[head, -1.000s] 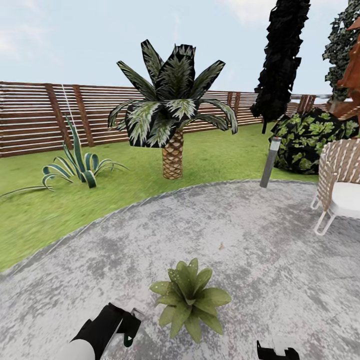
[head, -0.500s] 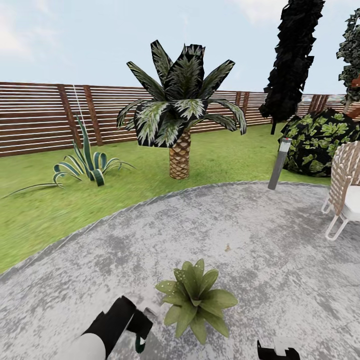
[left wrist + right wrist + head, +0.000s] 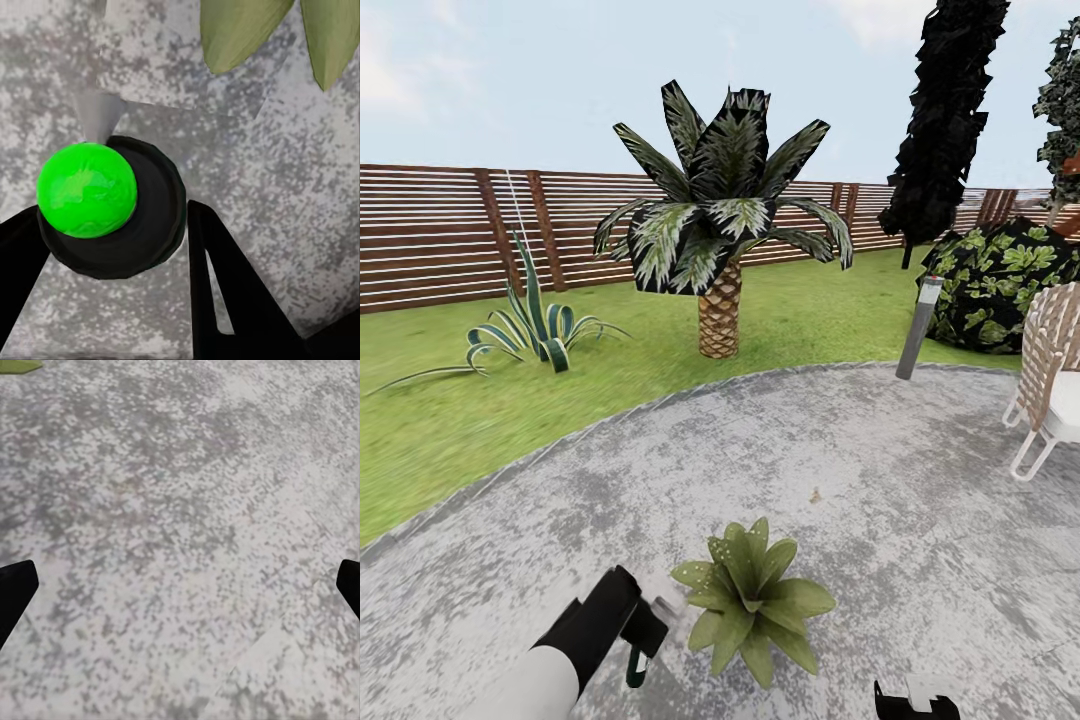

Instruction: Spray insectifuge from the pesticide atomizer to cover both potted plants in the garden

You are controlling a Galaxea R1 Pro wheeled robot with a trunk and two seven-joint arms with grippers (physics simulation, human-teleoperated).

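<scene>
Head view: pesticide atomizer (image 3: 660,607) nozzle toward potted plant (image 3: 752,598)

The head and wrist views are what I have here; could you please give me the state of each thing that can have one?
left end effector: shut on the pesticide atomizer, beside the plant
pesticide atomizer: held, green spot facing the left wrist camera
potted plant: upright on the stone patio, no spray visible on it
right end effector: open, empty, over bare patio
white chair: upright at the patio edge
</scene>
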